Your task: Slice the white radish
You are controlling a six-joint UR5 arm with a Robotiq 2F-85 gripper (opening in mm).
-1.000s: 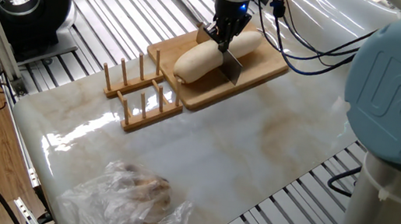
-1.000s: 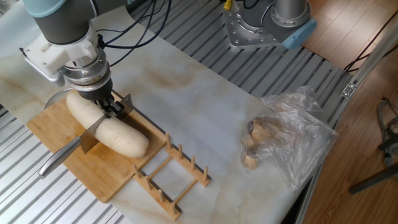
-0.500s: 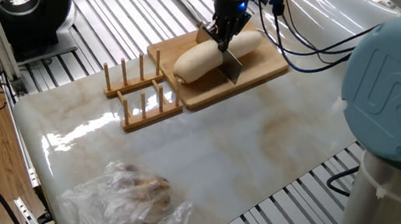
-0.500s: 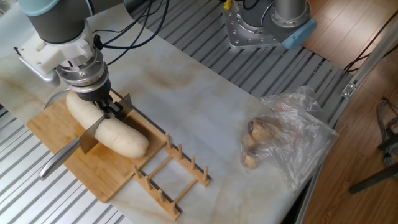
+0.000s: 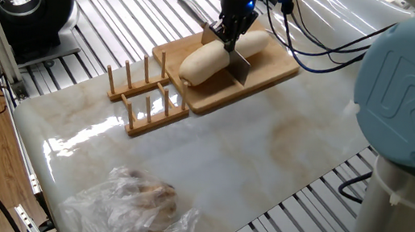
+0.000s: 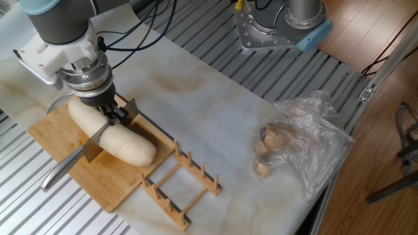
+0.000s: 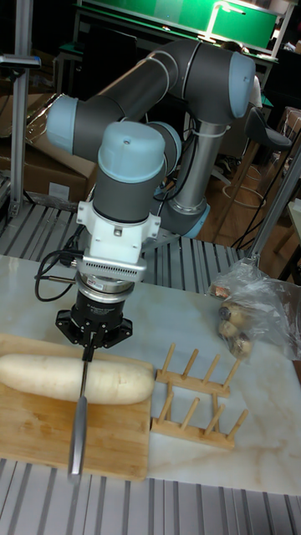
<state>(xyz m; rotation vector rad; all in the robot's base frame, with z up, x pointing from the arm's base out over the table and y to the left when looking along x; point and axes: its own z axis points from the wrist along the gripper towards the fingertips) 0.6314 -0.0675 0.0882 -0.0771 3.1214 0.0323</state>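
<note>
While one knife [image 6: 98,138] cuts, white radish [image 6: 111,134] seems two pieces.

A marble-patterned sheet [image 5: 210,157] covers a table of ribbed aluminium rails [image 6: 215,39], glossy with glare. Wood-plank flooring [image 6: 385,98] shows beyond the table edge. In the tall fixed view the room behind is dim, with cardboard boxes [image 7: 38,171] and a green surface [image 7: 167,12] at the top.

The radish [image 6: 111,132] is lying on the board [image 6: 98,176], the rack [image 6: 179,183] sitting beside it, the bag [image 6: 294,140] lying well apart.
</note>
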